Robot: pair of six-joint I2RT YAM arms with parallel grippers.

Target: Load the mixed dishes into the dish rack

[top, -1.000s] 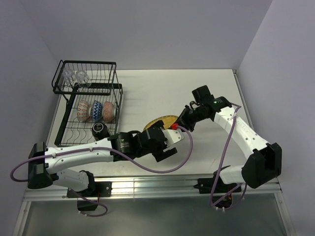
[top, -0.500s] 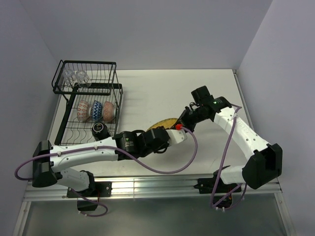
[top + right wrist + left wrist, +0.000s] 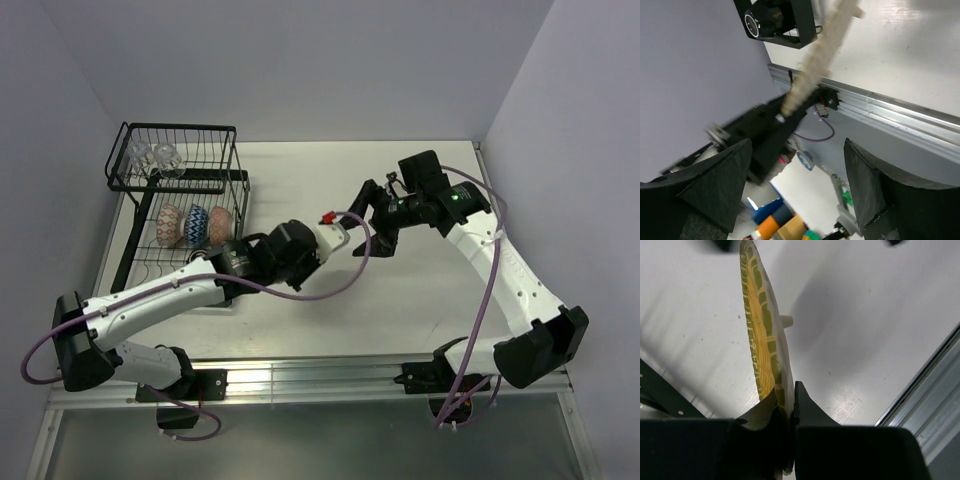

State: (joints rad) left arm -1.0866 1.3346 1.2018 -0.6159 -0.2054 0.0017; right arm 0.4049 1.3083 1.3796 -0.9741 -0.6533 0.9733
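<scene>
**Item 1: yellow plate** [image 3: 762,330]. Round, with a yellow face, green-brown marks around the rim and a pale underside. It is standing on edge in the left gripper [image 3: 788,401], over the middle of the white table [image 3: 400,300]. It is hanging to the right of the dish rack [image 3: 200,150] and apart from it. Whether its free rim is touching the table cannot be told.

**Item 2: left gripper.** Its fingers [image 3: 804,402] are clenching the plate's rim, one on the yellow face and one on the pale back. The arm is reaching from the near left toward the middle of the table.

**Item 3: right gripper** [image 3: 376,218]. Its fingers are standing wide apart and grasping nothing. It is hovering just right of the left gripper. Its own camera is seeing the plate edge-on, and that view is blurred.

**Item 4: dish rack.** Black wire, two tiers, sitting at the far left of the table. Two clear glasses [image 3: 138,152] are sitting side by side in the raised upper basket. Three patterned bowls [image 3: 196,227] are leaning in a row in the lower slot wires.

**Item 5: fittings.** A purple cable [image 3: 25,362] is looping off the left arm. A metal rail [image 3: 330,372] is running along the near edge of the table.
</scene>
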